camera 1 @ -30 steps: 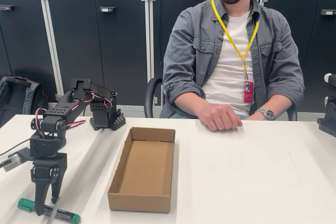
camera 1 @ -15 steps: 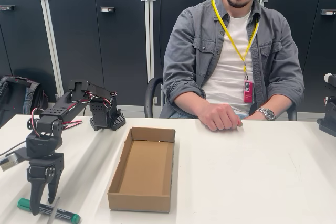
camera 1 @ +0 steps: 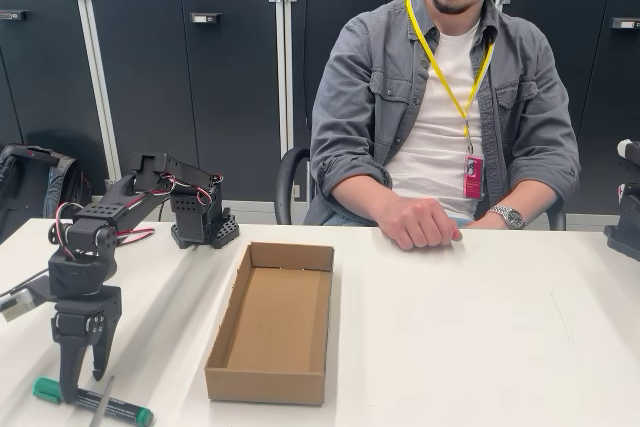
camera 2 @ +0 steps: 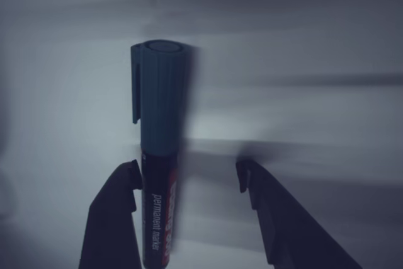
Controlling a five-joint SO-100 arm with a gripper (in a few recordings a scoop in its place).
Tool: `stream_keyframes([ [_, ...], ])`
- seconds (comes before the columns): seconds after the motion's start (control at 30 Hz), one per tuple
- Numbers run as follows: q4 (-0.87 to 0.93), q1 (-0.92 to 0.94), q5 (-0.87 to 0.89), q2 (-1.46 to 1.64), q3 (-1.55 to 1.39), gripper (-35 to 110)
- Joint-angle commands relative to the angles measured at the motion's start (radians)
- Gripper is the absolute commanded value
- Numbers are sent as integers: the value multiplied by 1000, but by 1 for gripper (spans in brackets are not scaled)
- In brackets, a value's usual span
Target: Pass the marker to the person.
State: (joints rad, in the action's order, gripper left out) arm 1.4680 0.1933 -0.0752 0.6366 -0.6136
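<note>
Between the open, empty tool (camera 2: pixel 189 184) fingers, a green-capped, dark-barrelled marker (camera 2: pixel 158 155)

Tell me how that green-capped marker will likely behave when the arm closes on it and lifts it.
The marker looks like a rigid plastic barrel, so it should stay stiff and probably light. Being round and lying flat on the table, it may roll if nudged. In the wrist view it sits against one finger of the open tool, so the grip may shift it sideways; the cap's clip could limit rolling.
</note>
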Motion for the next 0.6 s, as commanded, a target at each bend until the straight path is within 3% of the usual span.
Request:
stream_keyframes([
  [0.0, 35, 20, -9, -31, -8, 35],
  [0.57, 74, 31, -41, -46, 23, 21],
])
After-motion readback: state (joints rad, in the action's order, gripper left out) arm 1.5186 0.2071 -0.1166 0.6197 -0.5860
